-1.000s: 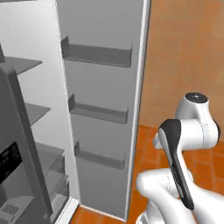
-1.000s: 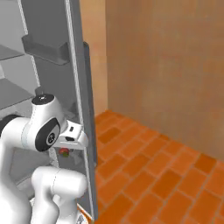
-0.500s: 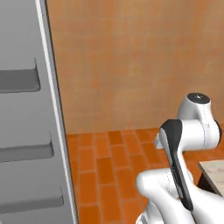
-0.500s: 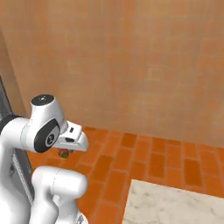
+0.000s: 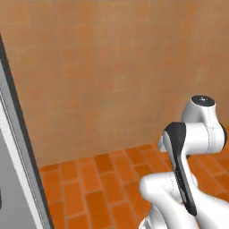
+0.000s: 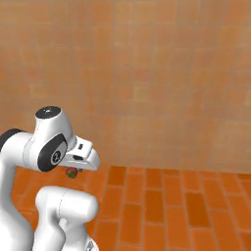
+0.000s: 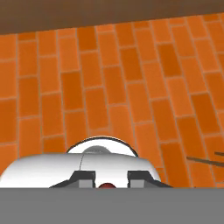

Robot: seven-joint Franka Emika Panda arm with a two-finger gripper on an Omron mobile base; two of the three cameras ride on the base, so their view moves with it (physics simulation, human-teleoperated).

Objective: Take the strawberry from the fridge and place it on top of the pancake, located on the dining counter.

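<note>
Gripper (image 6: 73, 171) is tucked close under the arm's wrist, closed on the strawberry (image 6: 71, 171), whose red shows between the finger tips in the hand view. With the fridge (image 5: 18, 188) edge at the left and brick floor (image 7: 109, 87) below, this looks like the carry step; next the base must reach the dining counter and pancake.

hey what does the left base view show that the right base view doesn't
The left base view has the fridge edge along its left side. The right base view has the strawberry, a small red dot tucked under the robot's hand, where the pincer seems closed on it. Both share the orange brick floor, the tan wall and the white arm.
</note>
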